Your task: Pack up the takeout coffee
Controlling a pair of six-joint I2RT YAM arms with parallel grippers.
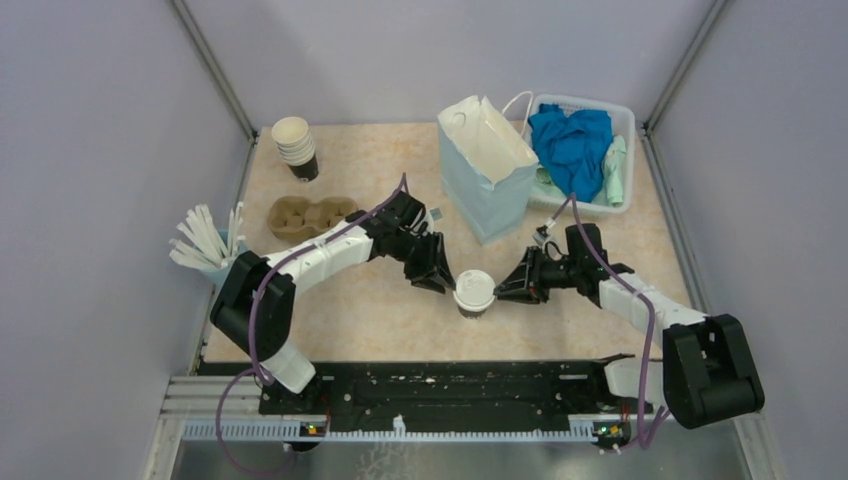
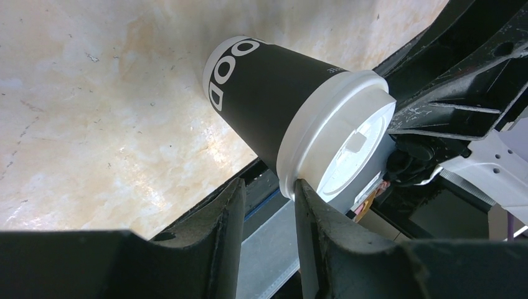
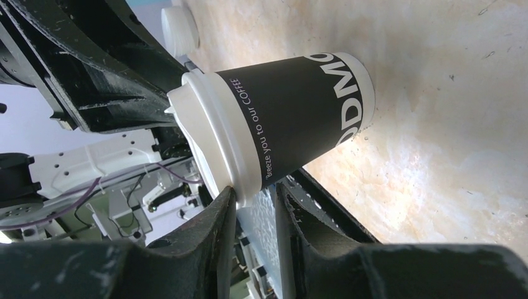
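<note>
The takeout coffee, a dark paper cup with a white lid, stands upright on the table between both grippers. My left gripper is on its left with the jaws only a little apart. One of its fingertips rests against the lid's rim, and the gap of the left gripper holds nothing. My right gripper comes in from the right. In the right wrist view the right gripper has one fingertip against the lid's rim and the other by the cup wall, with nothing pinched between them.
A pale blue paper bag stands open behind the cup. A white basket with blue cloth sits at the back right. A stack of lidless cups, a cardboard cup carrier and a holder of white sticks are on the left.
</note>
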